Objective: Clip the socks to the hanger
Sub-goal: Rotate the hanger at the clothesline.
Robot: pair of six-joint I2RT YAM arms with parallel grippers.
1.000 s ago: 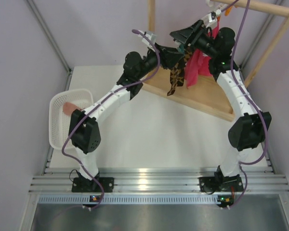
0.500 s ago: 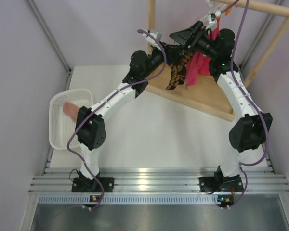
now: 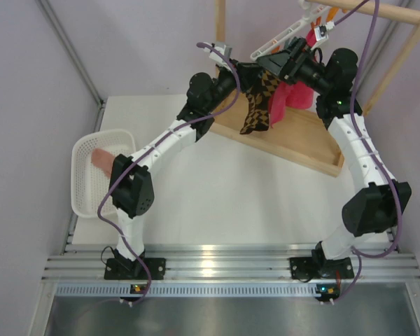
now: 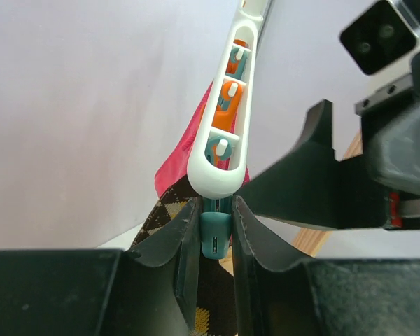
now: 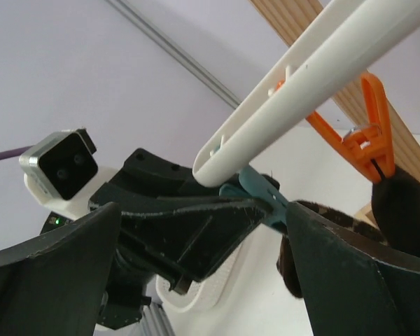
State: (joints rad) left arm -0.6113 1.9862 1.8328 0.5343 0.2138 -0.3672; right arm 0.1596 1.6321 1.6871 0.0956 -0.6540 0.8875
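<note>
The white hanger (image 3: 288,31) slants down from the wooden rack's rail. A brown and yellow check sock (image 3: 255,106) hangs under its lower end; I cannot make out a second sock. My left gripper (image 3: 255,73) is shut on the teal clip (image 4: 215,236) under the hanger's end (image 4: 220,164), with the sock (image 4: 208,304) hanging below and behind the clip. I cannot tell whether the clip grips the sock. My right gripper (image 3: 285,63) is open and empty, facing the hanger (image 5: 301,91), the teal clip (image 5: 264,197) and the left gripper (image 5: 189,224).
A bright pink cloth (image 3: 288,98) hangs beside the sock. An orange clip (image 5: 367,140) hangs further up the bar. The wooden rack's base (image 3: 301,143) lies under the hanger. A white basket (image 3: 84,189) at the left holds a peach-pink sock (image 3: 101,161).
The left gripper moved to the hanger's end. The right arm swung to the right and its gripper drew back, uncovering the white bar. The sock now hangs straighter.
</note>
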